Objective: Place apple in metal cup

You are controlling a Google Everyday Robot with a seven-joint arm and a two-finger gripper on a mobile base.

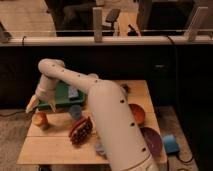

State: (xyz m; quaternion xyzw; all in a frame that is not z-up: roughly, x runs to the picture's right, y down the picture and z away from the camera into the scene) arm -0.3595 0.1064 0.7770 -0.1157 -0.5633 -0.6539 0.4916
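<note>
Here's the white arm (pixel 107 115), sweeping up from the near right and arching over the bench (pixel 55 147) toward the green tray (pixel 61 96) at the back left. The gripper (pixel 32 104) hangs off the tray's left end, pointing down and out toward the bench edge. The gripper is open, and nothing visible is held in it.

The apple (pixel 40 119) sits just in front of the tray's left corner, a small orange-yellow ball right below the gripper, close to it but not clearly touching. Its underside looks darker. I can't tell whether that is the metal cup or bare wood.

A pale blue item (pixel 73 92) lies on the tray's right half. A light blue cup (pixel 75 111) stands just in front of the tray's right end. Nearer than that, a reddish-brown ridged object (pixel 81 131) lies tilted. Well to the tray's right, past the arm, are an orange-brown bowl (pixel 136 114) and, in front of that, a purple plate (pixel 151 140).
</note>
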